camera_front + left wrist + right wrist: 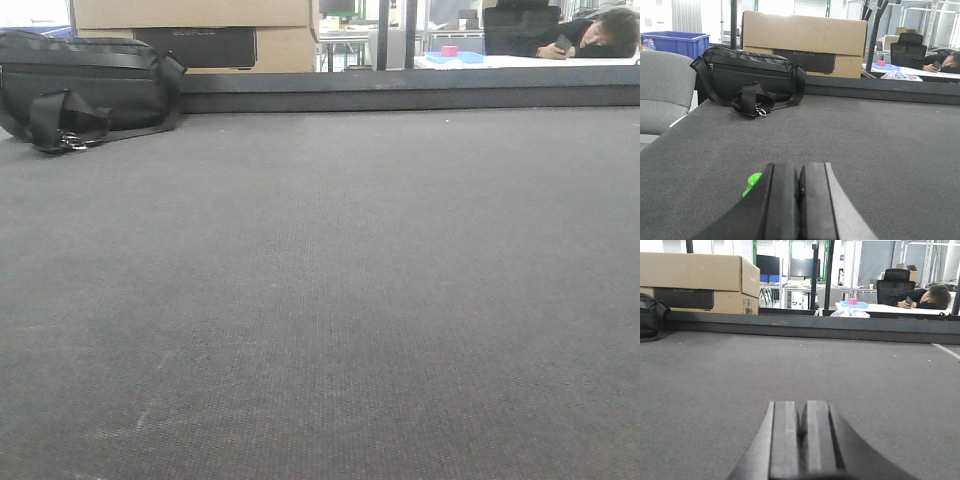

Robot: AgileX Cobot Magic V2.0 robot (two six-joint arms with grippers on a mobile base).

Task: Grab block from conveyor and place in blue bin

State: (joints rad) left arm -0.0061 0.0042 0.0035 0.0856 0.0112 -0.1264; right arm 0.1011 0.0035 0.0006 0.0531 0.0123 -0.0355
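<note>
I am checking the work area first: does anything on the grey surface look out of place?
Yes. A black bag lies on the conveyor at its far left corner, its strap loose on the surface. It may obstruct the work.

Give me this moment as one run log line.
left gripper shut, empty | right gripper shut, empty | green object beside left gripper, partly hidden | bag on conveyor | blue bin beyond bag, leftward

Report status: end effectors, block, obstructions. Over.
Left end effector shut, empty; right end effector shut, empty. No clear block on conveyor; green bit beside left one, unidentified. Black bag on conveyor's far-left corner.
</note>
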